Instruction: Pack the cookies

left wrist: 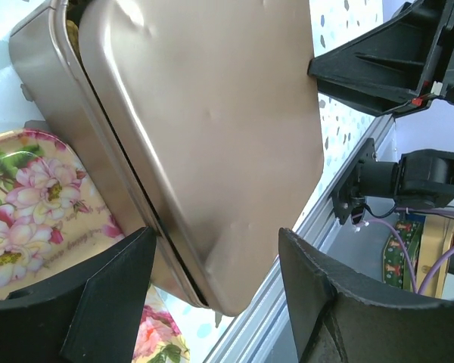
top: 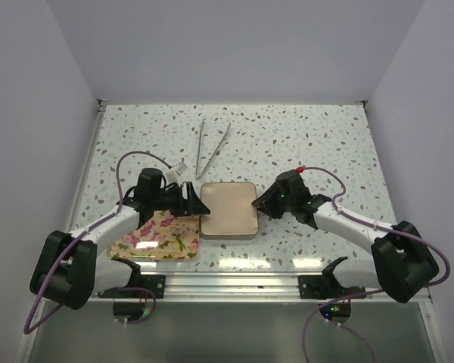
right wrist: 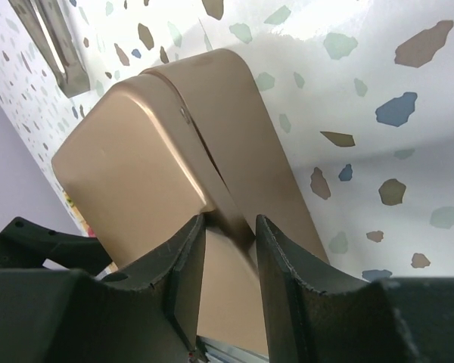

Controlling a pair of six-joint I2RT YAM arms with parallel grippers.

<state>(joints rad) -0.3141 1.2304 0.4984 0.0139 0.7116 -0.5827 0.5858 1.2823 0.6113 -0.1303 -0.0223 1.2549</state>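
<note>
The right claw (right wrist: 229, 227), narrowed to a slim gap, pinches the rim of the lid (right wrist: 136, 174) of a gold-coloured, round-cornered square metal tin (top: 227, 210) at the tin's right side. Opposite it the left claw (left wrist: 216, 234) stands wide, its black fingers (left wrist: 110, 295) flanking the tin's near left corner so closely that it cannot be told whether they press it. The lid sits askew on the tin's lower half (left wrist: 45, 83), with a dark seam showing along one side. The cookies cannot be seen, since the lid covers the inside, and a brownish sliver in the gap is too small to identify. The lid's face is plain, lightly dented metal. A cream rectangular tray printed with pink flowers and a dragonfly (top: 157, 236) lies against the tin's left side and partly under the left arm; a line of script on its border is too small to read. The tin rests close to the near edge of the speckled terrazzo table (top: 310, 136), just short of the aluminium rail (top: 234, 283). Open surface lies to its right and beyond it, where a pair of metal tongs (top: 212, 147) rests with its near end close to the tin, short of the white far wall.
</note>
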